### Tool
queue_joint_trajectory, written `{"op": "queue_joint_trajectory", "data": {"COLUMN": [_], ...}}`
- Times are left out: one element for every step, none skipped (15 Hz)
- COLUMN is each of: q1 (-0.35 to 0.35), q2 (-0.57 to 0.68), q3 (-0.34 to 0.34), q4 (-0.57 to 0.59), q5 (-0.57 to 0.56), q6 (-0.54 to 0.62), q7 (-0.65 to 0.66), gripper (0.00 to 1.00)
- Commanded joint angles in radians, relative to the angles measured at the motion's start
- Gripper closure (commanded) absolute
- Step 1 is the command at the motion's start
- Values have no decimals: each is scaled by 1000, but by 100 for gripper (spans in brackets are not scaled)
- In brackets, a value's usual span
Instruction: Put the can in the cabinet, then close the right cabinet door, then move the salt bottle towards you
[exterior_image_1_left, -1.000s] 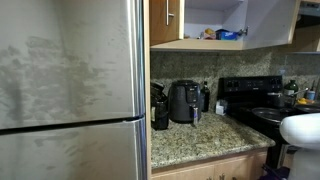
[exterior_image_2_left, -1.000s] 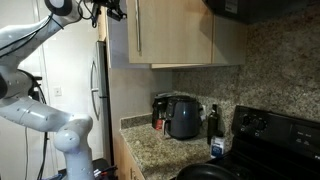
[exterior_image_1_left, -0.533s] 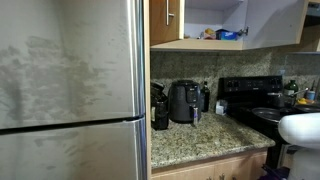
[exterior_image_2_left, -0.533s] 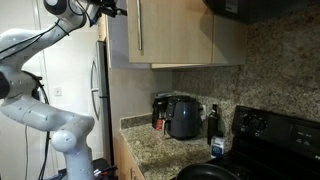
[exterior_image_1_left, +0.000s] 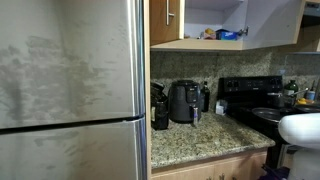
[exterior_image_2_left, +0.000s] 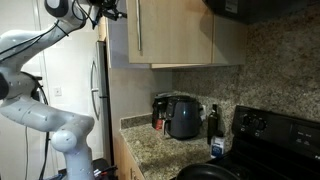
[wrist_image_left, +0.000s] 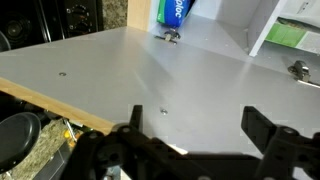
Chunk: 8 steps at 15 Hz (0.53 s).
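My arm (exterior_image_2_left: 28, 42) reaches high, elbow bent, wrist level with the open cabinet (exterior_image_1_left: 215, 12). The pincer (wrist_image_left: 192, 122) hangs at the pale inner face of the open door, jaws spread wide and empty. I cannot make out the can.

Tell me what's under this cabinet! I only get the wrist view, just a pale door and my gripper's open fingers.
Observer: A black air fryer stands on the speckled counter below the cabinet.
Operator: Is there a fridge anywhere?
Observer: Yes, a big steel fridge fills one whole side in an exterior view.
Operator: Where is my arm?
Observer: The white arm is stretched up high, and the gripper sits at the very top, level with the cabinet.
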Motion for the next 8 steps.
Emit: {"op": "queue_joint_trajectory", "data": {"q1": [7, 10, 13, -2, -23, -25, -3, 23], "q2": [0, -1, -1, 3, 3, 3, 3, 3], "q3": [0, 0, 0, 4, 9, 9, 5, -1], "q4": [-8, -19, -25, -13, -7, -4, -4, -10], "q5": [6, 11, 13, -10, -38, -57, -48, -29], "q6": [29, 54, 65, 39, 30, 27, 22, 36], "q7": [11, 16, 19, 4, -1, -11, -7, -3], "gripper": [0, 0, 0, 0, 0, 0, 0, 0]}}
